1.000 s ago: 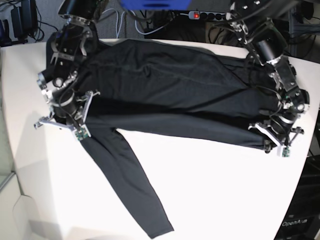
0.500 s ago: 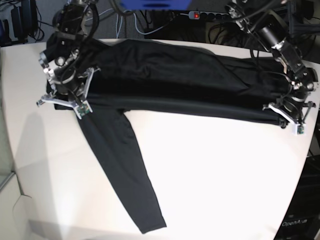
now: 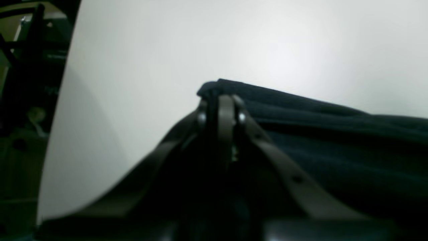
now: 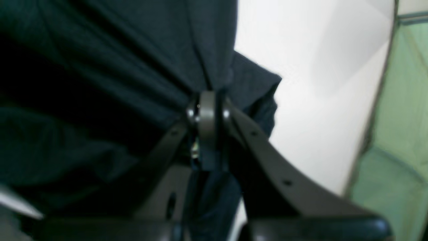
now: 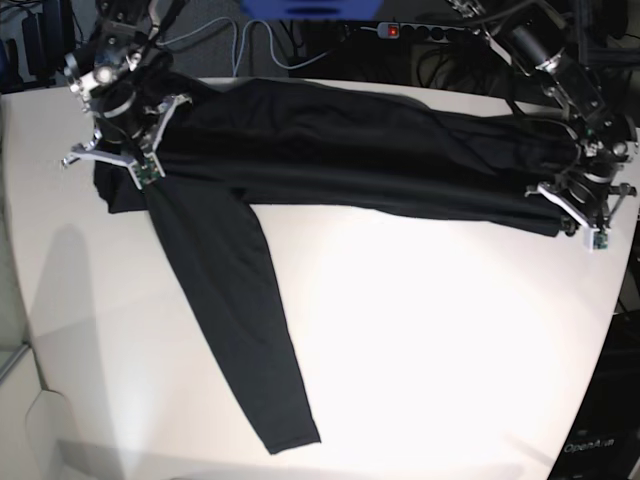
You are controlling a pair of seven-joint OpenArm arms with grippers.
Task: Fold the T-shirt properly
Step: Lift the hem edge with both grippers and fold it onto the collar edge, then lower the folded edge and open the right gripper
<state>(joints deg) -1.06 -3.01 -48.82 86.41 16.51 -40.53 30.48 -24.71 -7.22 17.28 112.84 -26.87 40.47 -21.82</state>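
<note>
Two grippers hold the shirt [image 5: 340, 160] by its ends, stretched in a long band across the far part of the white worktop [image 5: 430, 340]. In the base view the right gripper [image 5: 112, 158] sits at the band's left end and the left gripper [image 5: 572, 205] at its right end, both well above the worktop.

The right wrist view shows the right gripper [image 4: 207, 100] pinched tight on a bunched fold of the shirt [image 4: 140, 63], the cloth fanning away from the tips in creases, with a corner of it poking out beside them over the white surface. The left wrist view shows the left gripper [image 3: 220, 100] clamped together on the shirt's [image 3: 327, 134] edge, a small lip of fabric standing just past the tips and the rest lying flat to one side.

One sleeve [image 5: 235, 330] hangs free of the band near the right gripper and lies flat, slanting toward the near edge of the worktop.

A power strip [image 5: 410, 32] and cables lie beyond the far edge.
</note>
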